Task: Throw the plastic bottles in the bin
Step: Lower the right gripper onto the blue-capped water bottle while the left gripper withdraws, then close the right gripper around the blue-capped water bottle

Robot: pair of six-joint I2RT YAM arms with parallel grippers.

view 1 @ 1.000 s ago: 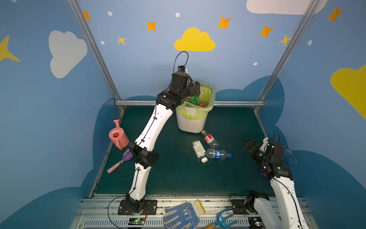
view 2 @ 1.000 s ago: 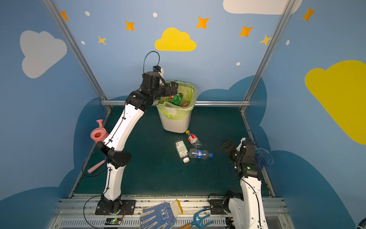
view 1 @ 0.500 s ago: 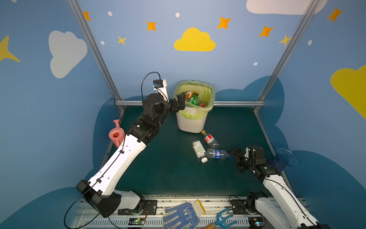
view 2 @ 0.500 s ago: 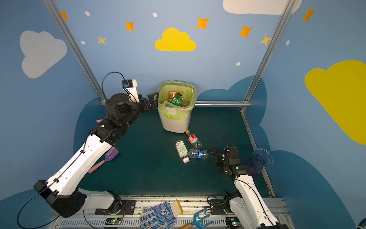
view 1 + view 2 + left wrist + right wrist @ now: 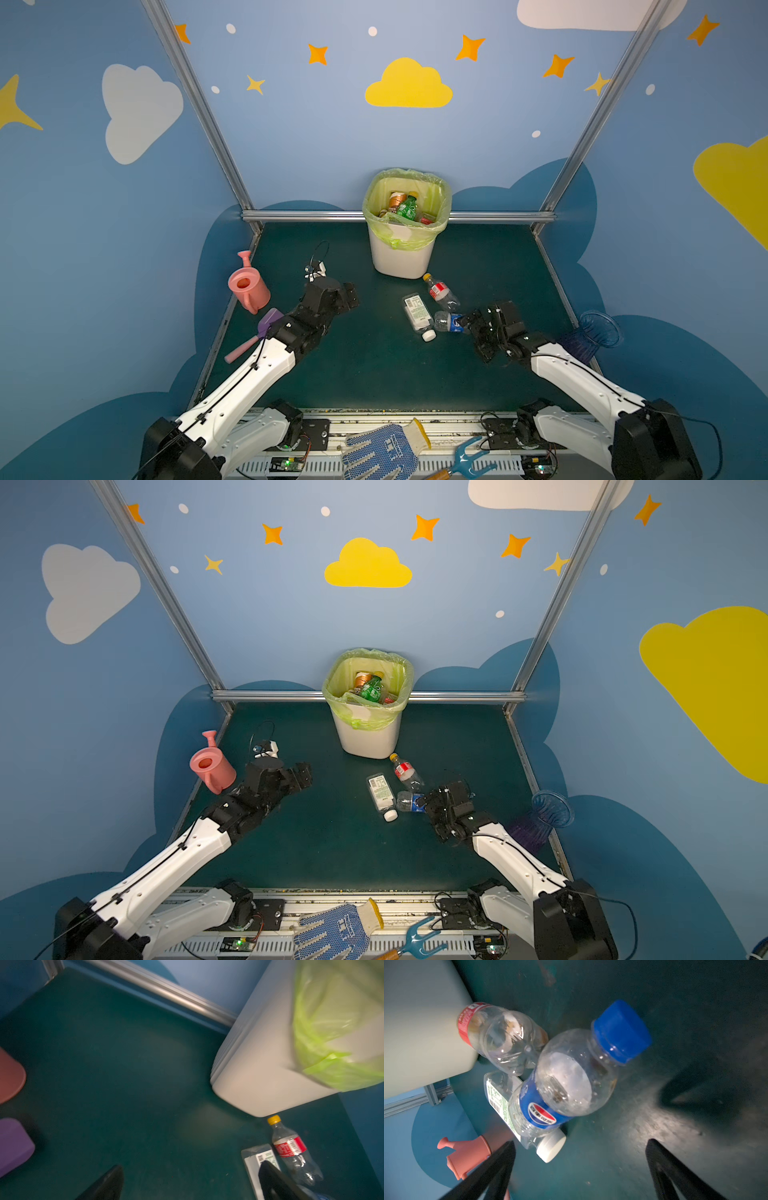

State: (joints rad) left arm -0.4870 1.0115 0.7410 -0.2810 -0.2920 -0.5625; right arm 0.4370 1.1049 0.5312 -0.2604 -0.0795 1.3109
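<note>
White bin [image 5: 401, 259] at twelve o'clock already holds several bottles; three bottles [image 5: 432, 309] still lie on the mat beside it at five o'clock. Right gripper [image 5: 467, 322], open and empty, reaches the blue-labelled bottle [image 5: 562, 1084]; left gripper [image 5: 351, 295] hangs open, empty

White tapered plastic bin [image 5: 401, 259] lined with a yellow-green bag, upright at the mat's far edge, green and brown bottles [image 5: 406, 206] inside, three clear bottles lying clustered before it: yellow-capped red-labelled [image 5: 440, 291], white-capped green-labelled [image 5: 417, 313], blue-capped blue-labelled [image 5: 571, 1076].
</note>
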